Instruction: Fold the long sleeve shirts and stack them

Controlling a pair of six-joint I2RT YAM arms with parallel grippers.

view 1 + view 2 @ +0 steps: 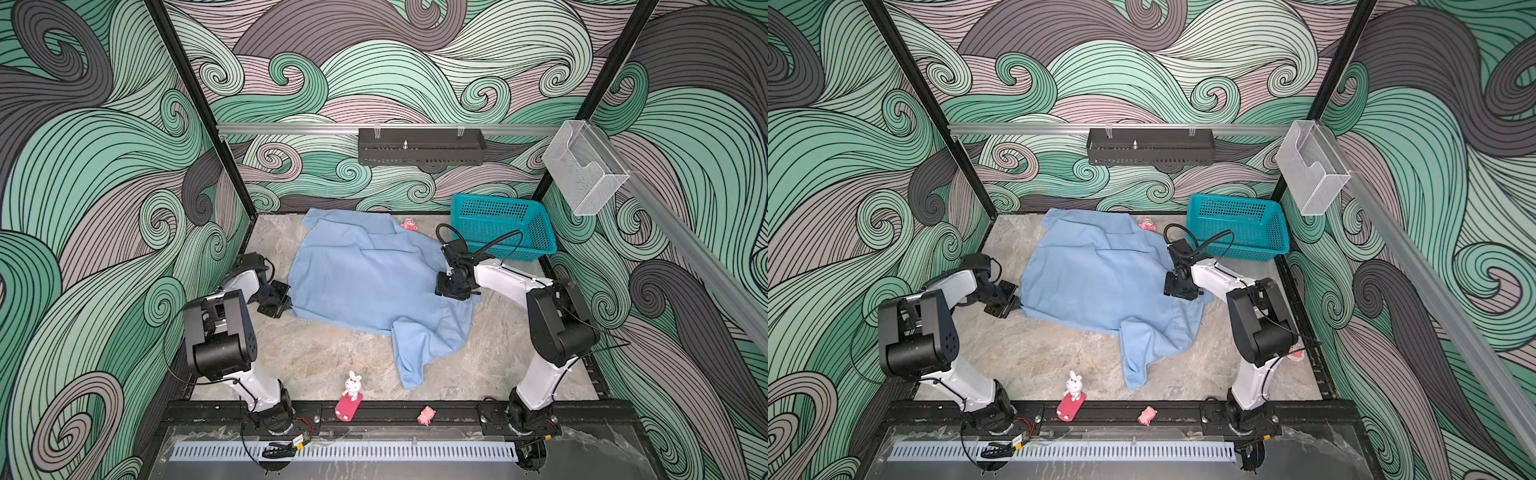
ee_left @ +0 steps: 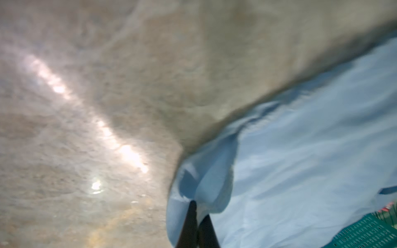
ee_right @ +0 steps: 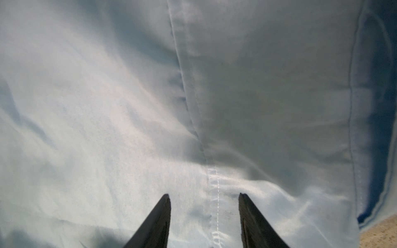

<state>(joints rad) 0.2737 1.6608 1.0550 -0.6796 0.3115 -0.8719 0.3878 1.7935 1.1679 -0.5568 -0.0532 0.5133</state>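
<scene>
One light blue long sleeve shirt [image 1: 365, 282] [image 1: 1096, 282] lies spread and rumpled on the stone-look table, with a sleeve trailing toward the front. My left gripper [image 1: 286, 306] [image 1: 1016, 305] is at the shirt's left edge. In the left wrist view its jaws [image 2: 198, 211] are shut on a fold of the shirt's hem [image 2: 214, 189]. My right gripper [image 1: 451, 293] [image 1: 1179, 291] points down at the shirt's right side. It is open [image 3: 204, 194], with its fingertips on either side of a stitched seam in the cloth [image 3: 107, 107].
A teal basket [image 1: 503, 226] stands at the back right, just behind the right arm. A small pink toy [image 1: 409, 224] lies at the shirt's far edge. A white rabbit figure [image 1: 352, 384] on a red block and a pink pig [image 1: 427, 414] sit at the front edge.
</scene>
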